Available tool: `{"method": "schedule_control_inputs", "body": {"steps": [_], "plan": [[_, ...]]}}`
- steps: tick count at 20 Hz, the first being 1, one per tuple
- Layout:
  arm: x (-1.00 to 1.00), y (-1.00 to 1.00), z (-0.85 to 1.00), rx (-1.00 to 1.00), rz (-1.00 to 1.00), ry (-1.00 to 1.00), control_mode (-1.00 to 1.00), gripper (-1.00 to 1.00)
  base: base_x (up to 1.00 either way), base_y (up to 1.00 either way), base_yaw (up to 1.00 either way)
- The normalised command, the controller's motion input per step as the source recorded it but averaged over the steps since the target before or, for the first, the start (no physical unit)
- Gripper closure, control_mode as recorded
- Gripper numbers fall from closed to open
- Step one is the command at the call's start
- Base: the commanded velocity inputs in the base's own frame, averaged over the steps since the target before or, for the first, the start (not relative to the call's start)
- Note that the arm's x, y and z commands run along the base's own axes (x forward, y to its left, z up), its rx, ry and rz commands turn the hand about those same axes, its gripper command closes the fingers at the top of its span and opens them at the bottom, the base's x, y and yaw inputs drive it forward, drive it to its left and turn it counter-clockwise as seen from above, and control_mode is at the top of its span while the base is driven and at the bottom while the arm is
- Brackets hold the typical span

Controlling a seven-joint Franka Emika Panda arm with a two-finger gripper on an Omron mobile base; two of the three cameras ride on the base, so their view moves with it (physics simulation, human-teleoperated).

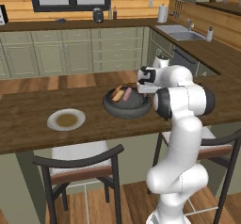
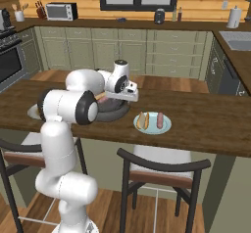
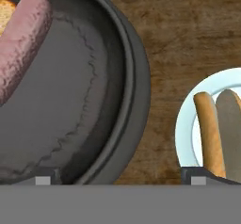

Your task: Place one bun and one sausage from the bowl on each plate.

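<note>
Countertop (image 3: 174,35) holds bowl (image 3: 136,77) under open tool (image 3: 120,178).

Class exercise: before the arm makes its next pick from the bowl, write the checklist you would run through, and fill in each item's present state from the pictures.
1. Hand empty and open: ok, the fingertips stand wide apart with nothing between them.
2. Food left in the bowl: ok, one bun and one sausage lie inside.
3. Blue plate served: ok, it holds a bun and a sausage.
4. Cream plate free to receive food: ok, nothing lies on it.
5. Hand lined up over the sausage: not ok, the hand view puts it over the bowl's rim.
</note>
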Motion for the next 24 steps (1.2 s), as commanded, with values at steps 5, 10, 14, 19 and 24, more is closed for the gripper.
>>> {"method": "schedule_control_inputs", "body": {"steps": [5, 10, 14, 19, 24], "plan": [[0.39, 0.12, -0.03, 0.0, -0.04, 0.0, -1.0, -1.0, 0.0, 0.0, 0.0], [0.3, 0.09, -0.17, 0.0, -0.01, 0.0, -1.0, -1.0, 0.0, 0.0, 0.0], [0.06, 0.67, 0.0, 0.0, -0.07, 0.0, -1.0, -1.0, 0.0, 0.0, 0.0], [0.22, 0.82, 0.0, 0.0, -0.08, 0.0, -1.0, -1.0, 0.0, 0.0, 0.0], [0.42, 0.35, -0.02, 0.0, -0.08, 0.0, -1.0, -1.0, 0.0, 0.0, 0.0]]}}
